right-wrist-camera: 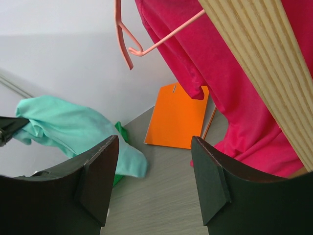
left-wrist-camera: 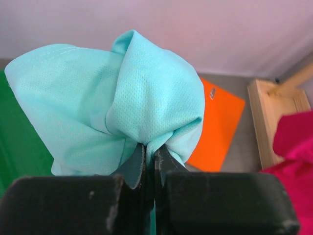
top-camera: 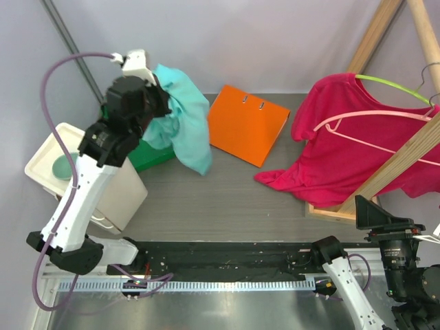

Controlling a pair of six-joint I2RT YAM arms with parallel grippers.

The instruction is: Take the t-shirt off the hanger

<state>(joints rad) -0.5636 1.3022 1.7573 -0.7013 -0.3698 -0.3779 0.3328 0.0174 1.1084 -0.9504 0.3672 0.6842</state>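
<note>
My left gripper is raised at the back left and is shut on a teal t-shirt, which hangs from it above the table. In the left wrist view the fingers pinch a fold of the teal cloth. A magenta t-shirt hangs on a green hanger on the wooden rack at the right. My right gripper is open and empty, near the rack's base. The right wrist view shows the pink hanger's end, the magenta shirt and the teal shirt.
An orange folder lies on the table at the back middle. A green box and a white bin stand at the left. A pink hanger also hangs on the rack.
</note>
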